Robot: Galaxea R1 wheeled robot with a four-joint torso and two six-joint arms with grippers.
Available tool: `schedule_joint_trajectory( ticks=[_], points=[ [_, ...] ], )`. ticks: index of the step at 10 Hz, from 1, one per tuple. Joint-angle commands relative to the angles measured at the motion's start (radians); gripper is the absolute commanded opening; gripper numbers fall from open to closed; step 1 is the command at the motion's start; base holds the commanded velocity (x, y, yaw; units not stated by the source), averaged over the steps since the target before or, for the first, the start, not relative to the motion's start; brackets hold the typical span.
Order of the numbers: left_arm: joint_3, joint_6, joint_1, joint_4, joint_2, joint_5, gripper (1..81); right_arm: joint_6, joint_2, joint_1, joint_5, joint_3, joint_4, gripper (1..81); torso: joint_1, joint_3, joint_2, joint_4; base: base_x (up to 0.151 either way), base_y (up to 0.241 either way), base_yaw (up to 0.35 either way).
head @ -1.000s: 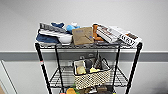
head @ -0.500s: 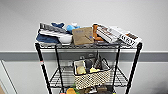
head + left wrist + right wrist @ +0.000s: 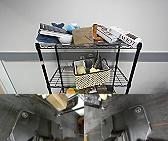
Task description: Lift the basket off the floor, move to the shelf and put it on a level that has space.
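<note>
Both wrist views look down on the floor (image 3: 16, 109), dark grey carpet; gripper finger state cannot be told for either arm. A brown cardboard box (image 3: 58, 100) stands on the carpet by a shelf caster. The basket (image 3: 92, 75) sits on the level (image 3: 58, 78), toward its front edge, inside the shelf (image 3: 41, 62). Top tier: cluttered.

the whole head view is unchanged, so the shelf (image 3: 87, 47) sits in the same place in frame.
</note>
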Motion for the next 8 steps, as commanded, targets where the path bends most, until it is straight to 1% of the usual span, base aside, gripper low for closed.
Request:
schedule_joint_trajectory(
  ticks=[1,6,7,8],
  points=[
    [-0.13,0.009,-0.036,0.021,0.077,0.057,81.1,-0.002,0.085,0.04,-0.036,-0.152,-0.045,81.1,0.0,0.0,0.0,0.0,0.0,0.0,0.0],
    [-0.347,0.008,-0.036,0.018,0.209,0.079,81.1,-0.012,0.273,0.028,-0.036,-0.451,-0.087,81.1,0.0,0.0,0.0,0.0,0.0,0.0,0.0],
    [-0.409,0.008,-0.036,0.018,0.246,0.079,81.1,-0.014,0.308,0.028,-0.036,-0.492,-0.114,81.1,-0.001,0.0,0.0,0.0,0.0,0.0,0.0],
    [-0.467,0.008,-0.036,0.018,0.284,0.079,81.1,-0.022,0.347,0.028,-0.039,-0.52,-0.16,81.1,-0.001,0.0,0.0,0.0,0.0,0.0,0.0]
  ],
)
